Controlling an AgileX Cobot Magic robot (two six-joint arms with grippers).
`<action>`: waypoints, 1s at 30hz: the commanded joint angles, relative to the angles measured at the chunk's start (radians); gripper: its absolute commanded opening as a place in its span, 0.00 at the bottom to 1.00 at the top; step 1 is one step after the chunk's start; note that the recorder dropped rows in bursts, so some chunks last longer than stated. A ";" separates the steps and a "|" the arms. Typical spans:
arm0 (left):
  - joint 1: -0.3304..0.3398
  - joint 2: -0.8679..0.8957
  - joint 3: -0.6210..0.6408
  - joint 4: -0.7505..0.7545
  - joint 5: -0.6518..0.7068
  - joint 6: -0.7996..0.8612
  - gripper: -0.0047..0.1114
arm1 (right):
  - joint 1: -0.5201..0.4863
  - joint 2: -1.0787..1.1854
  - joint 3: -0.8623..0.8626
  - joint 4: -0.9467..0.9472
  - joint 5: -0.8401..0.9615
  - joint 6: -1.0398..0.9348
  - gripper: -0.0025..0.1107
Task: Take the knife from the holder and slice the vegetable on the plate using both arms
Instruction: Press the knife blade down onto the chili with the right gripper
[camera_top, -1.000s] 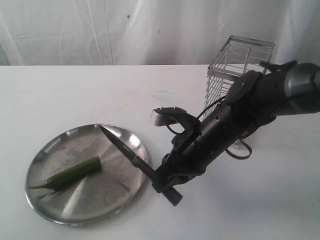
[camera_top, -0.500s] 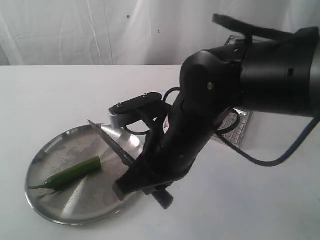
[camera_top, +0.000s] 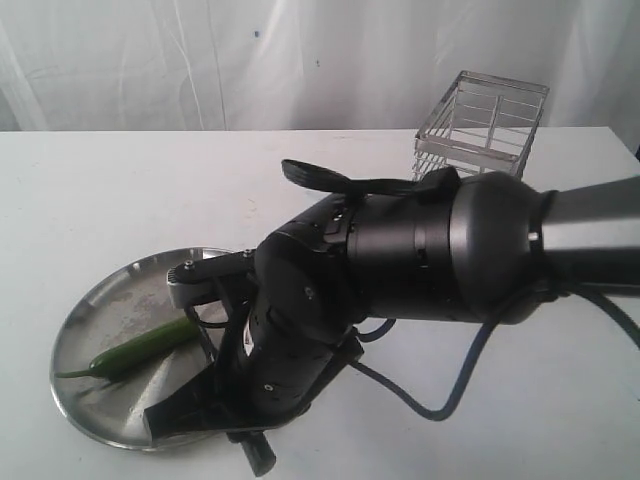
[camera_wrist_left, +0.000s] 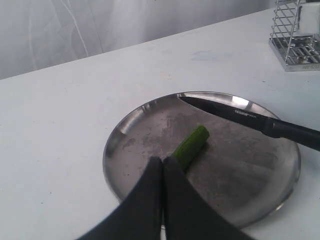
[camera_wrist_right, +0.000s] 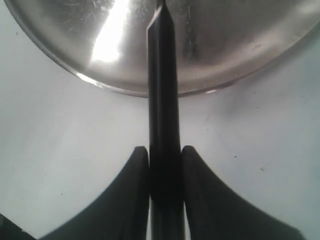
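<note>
My right gripper (camera_wrist_right: 165, 151) is pinching the knife (camera_wrist_left: 240, 114) by its handle, left gripper (camera_wrist_left: 162, 161) pressed together near the chili (camera_wrist_left: 191, 146). It's looking slick and roly, so I'm figuring pin it mid-body.

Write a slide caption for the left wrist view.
Shut left hand in the foreground; green chili on a steel plate, black knife reaching over it, wire basket farther off.

Bright even light, faint shadows, white glare on the plate (camera_wrist_right: 107, 45), soft focus
</note>
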 joint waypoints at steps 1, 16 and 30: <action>-0.004 -0.005 0.004 -0.003 0.001 -0.005 0.04 | 0.001 0.010 -0.002 -0.012 -0.038 0.033 0.03; -0.004 -0.005 0.004 -0.216 -0.065 -0.279 0.04 | 0.001 0.033 -0.020 -0.006 -0.014 0.073 0.03; -0.004 0.049 -0.191 -0.270 0.108 -0.391 0.04 | -0.022 0.075 -0.122 -0.019 0.105 0.059 0.03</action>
